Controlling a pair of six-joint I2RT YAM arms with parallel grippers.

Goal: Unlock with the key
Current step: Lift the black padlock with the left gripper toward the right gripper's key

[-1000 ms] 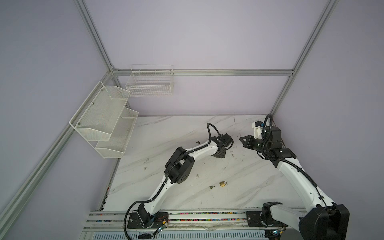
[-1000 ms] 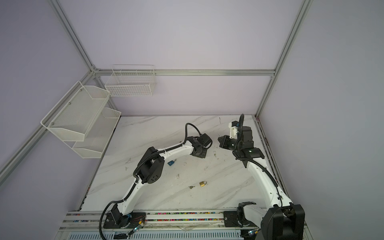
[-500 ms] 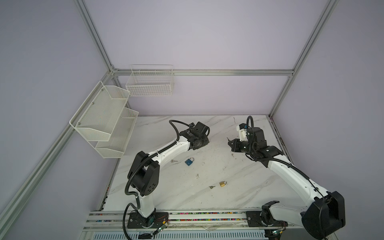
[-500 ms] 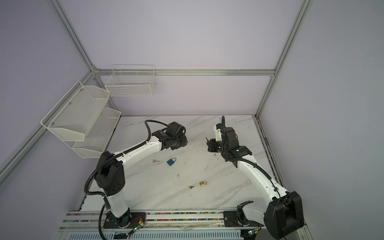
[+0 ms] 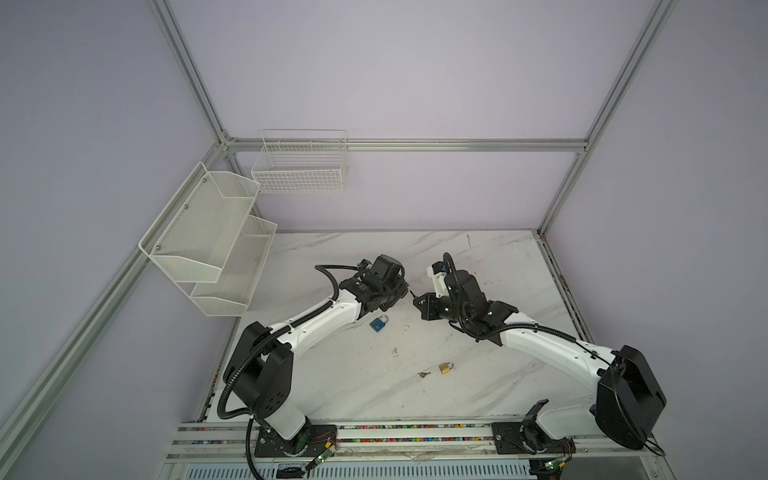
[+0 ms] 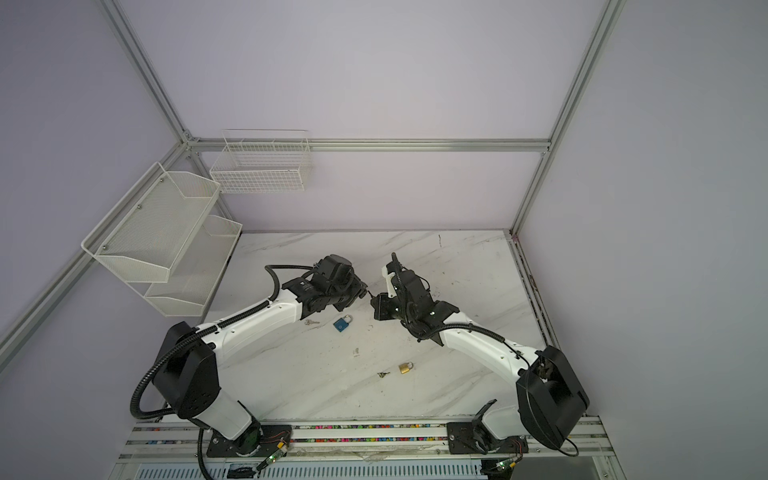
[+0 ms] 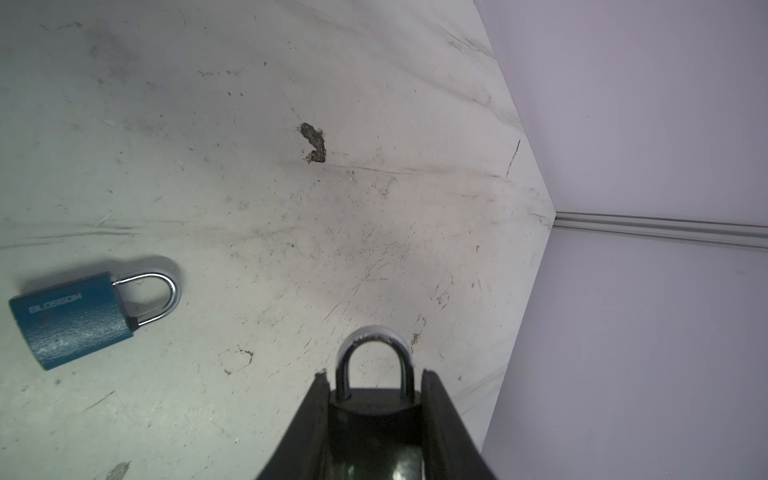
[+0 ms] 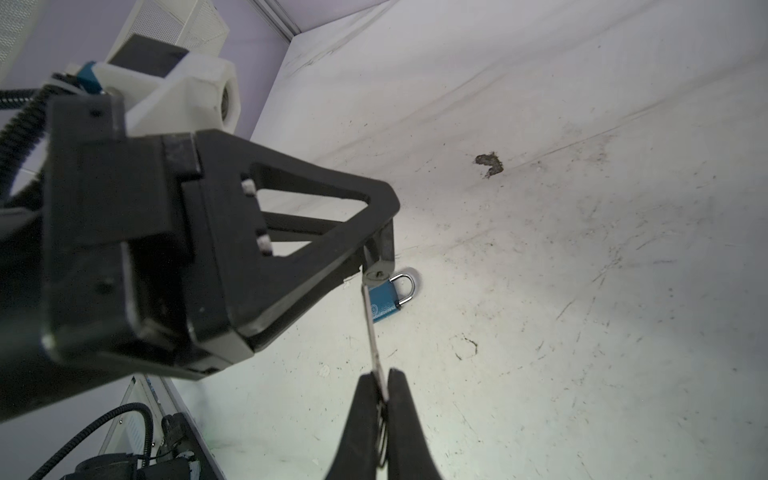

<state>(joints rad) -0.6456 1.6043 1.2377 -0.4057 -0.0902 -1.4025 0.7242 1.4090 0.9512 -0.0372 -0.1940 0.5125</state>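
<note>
My left gripper (image 5: 401, 291) hovers over the middle of the marble table, shut on a black padlock (image 7: 374, 411). The padlock's steel shackle (image 7: 374, 349) sticks out past the fingertips. My right gripper (image 5: 417, 299) faces it from the right, shut on a thin silver key (image 8: 371, 328). In the right wrist view the key's blade reaches up to the padlock's bottom face (image 8: 377, 274), where the keyhole shows. Whether the tip is inside the keyhole I cannot tell. In both top views the two grippers nearly touch, left gripper (image 6: 361, 291) against right gripper (image 6: 376, 301).
A blue padlock (image 5: 378, 325) lies flat on the table just below the left gripper. A brass padlock (image 5: 445, 367) and small keys (image 5: 423, 375) lie nearer the front. Another key (image 6: 311, 322) lies by the left arm. White mesh shelves (image 5: 208, 241) and a wire basket (image 5: 299, 166) hang on the walls.
Both grippers have moved leftward over the table. The right gripper has closed in on the left one, bringing the key up to the padlock. The blue padlock has come fully into view.
</note>
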